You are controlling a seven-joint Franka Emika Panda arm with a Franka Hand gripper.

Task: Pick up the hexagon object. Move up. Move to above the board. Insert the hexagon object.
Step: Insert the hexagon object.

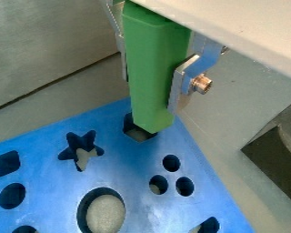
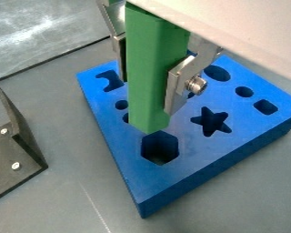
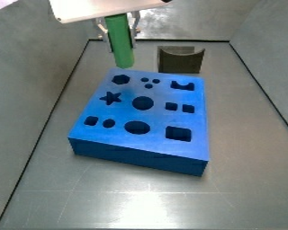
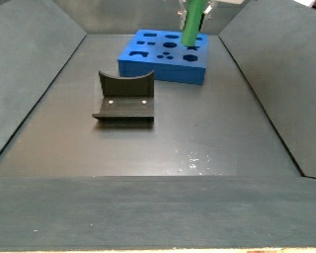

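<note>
We see the board (image 3: 147, 126) lying flat on the grey tray floor (image 4: 188, 128), with the fixture (image 3: 180, 58) near it, at about 1 o'clock in a side view. The gripper (image 2: 160, 73) is above the board's corner, its jaws closed on the hexagon object (image 2: 152, 68), upright, its lower end just above the hexagon hole (image 2: 158, 147). The gripper's upper part is cut off.

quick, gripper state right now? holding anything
Gripper: shut on the hexagon object, held upright over the board, its lower end at the hexagon hole.
</note>
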